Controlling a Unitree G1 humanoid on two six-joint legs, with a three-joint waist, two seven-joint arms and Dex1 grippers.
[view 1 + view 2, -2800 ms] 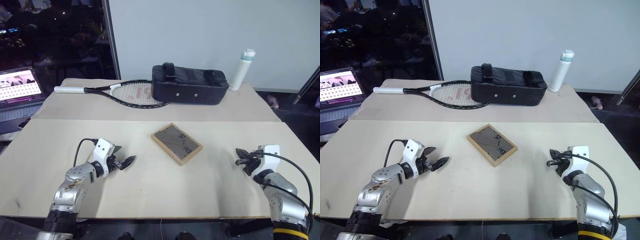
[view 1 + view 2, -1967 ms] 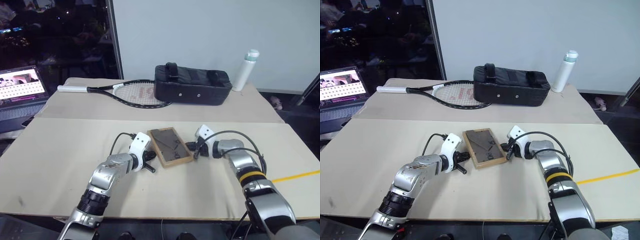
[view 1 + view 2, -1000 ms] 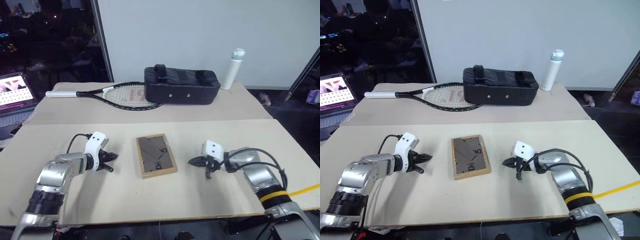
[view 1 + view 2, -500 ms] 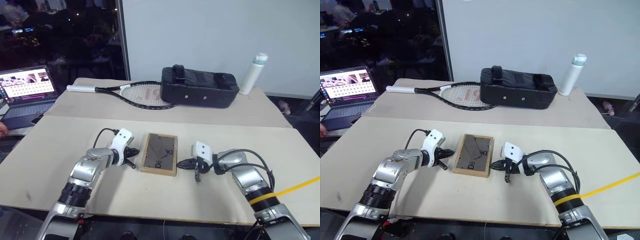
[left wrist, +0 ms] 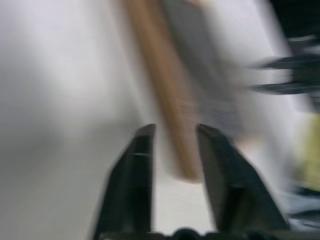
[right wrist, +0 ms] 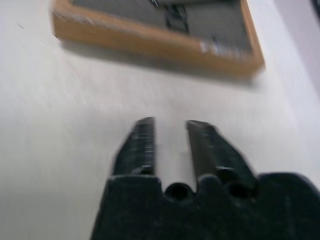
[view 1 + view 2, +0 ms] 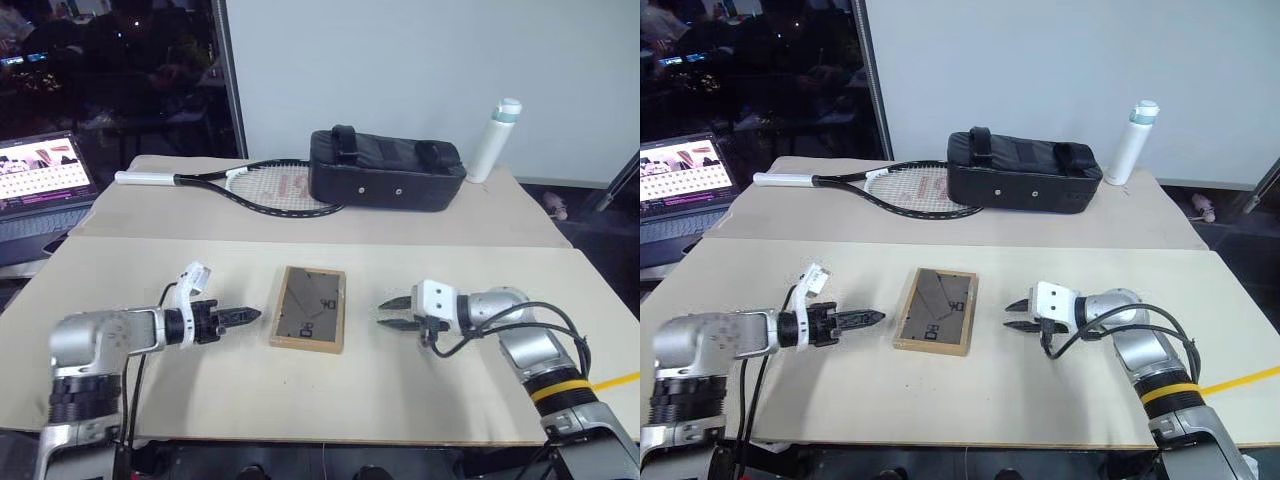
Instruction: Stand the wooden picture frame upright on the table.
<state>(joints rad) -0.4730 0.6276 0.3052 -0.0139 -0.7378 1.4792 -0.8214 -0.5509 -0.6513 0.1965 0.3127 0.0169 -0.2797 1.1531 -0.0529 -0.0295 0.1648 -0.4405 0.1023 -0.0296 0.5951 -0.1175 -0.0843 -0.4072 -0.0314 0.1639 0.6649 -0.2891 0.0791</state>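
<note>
Frame (image 7: 309, 308) — flat, back panel up, mid-surface (image 7: 300, 400), nearer the front edge than the back; left hand (image 7: 250, 316) beside its left side, fingers parted, holding nothing; right hand (image 7: 388, 313) beside its right side, fingers parted — apart from frame.

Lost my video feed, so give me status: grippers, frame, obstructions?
Left gripper and right gripper open, empty, flanking the wooden picture frame. Frame flat, back up, on table. Nothing in the way.
</note>
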